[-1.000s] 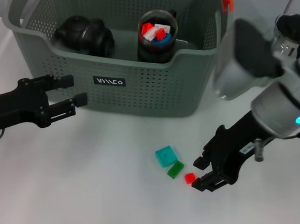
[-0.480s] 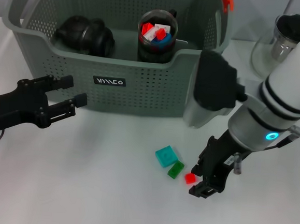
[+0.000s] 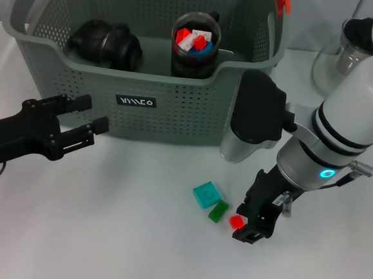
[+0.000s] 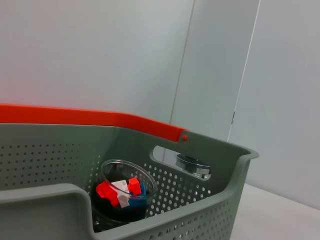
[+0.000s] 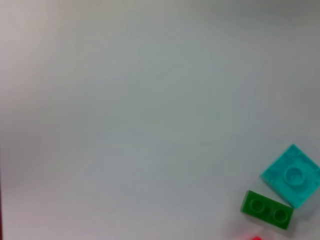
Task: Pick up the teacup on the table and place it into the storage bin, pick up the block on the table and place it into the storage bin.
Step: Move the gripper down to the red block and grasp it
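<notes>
The grey storage bin (image 3: 176, 106) stands at the back of the table. Inside it is a glass teacup (image 3: 195, 42) filled with small red, white and blue blocks, also seen in the left wrist view (image 4: 125, 192). Three blocks lie on the table in front of the bin: teal (image 3: 206, 194), green (image 3: 217, 211) and red (image 3: 235, 221). My right gripper (image 3: 245, 224) is down at the table, open, one finger on each side of the red block. The right wrist view shows the teal block (image 5: 291, 175), the green block (image 5: 266, 210) and a sliver of the red block (image 5: 255, 238). My left gripper (image 3: 88, 115) hovers open at the bin's front left.
A black rounded object (image 3: 107, 43) lies in the bin's left half. A glass vessel with a black lid (image 3: 348, 52) stands at the back right, behind my right arm. The bin has orange-red handle clips (image 3: 282, 1).
My right arm has swung in toward the bin, and its gripper has shifted slightly left and down, closing in around the red block. The left arm has not moved.
</notes>
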Available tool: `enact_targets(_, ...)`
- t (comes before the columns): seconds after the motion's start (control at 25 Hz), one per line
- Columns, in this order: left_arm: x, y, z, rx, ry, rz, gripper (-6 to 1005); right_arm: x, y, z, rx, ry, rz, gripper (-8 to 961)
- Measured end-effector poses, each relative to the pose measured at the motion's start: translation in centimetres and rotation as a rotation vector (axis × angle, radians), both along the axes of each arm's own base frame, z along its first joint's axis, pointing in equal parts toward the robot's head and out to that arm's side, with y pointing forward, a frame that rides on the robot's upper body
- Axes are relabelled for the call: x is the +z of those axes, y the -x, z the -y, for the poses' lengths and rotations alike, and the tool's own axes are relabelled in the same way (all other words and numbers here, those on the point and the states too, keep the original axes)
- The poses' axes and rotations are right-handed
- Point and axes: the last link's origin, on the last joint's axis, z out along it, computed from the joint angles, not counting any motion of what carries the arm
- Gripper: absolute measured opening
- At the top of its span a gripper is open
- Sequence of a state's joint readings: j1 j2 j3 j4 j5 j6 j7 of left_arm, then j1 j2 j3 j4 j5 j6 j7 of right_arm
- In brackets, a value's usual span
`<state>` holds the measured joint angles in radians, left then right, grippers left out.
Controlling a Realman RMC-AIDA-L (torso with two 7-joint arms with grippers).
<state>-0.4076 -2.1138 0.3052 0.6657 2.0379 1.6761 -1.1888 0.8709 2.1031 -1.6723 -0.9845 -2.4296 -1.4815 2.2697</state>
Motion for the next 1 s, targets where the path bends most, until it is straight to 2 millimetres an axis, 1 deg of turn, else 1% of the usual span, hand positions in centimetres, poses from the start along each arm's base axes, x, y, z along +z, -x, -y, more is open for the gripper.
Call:
enact_targets(0.4, 0.1, 0.2, 0.1, 0.006, 0.002, -0.01, 574, -1.2, -0.7, -0.2, 0.028, -0.025, 0.021, 439)
enact_targets(0.76, 0.4, 0.7, 1.1, -0.009, 0.036, -0.049, 573, -1.4, -0.7, -0.1, 0.036, -0.027, 0.022, 421)
enact_targets(1.0, 0.8, 0.4, 2.2, -0.068, 0.097, -0.068, 572, -1.5, -0.6, -0.3, 0.043, -0.038, 0.016, 409)
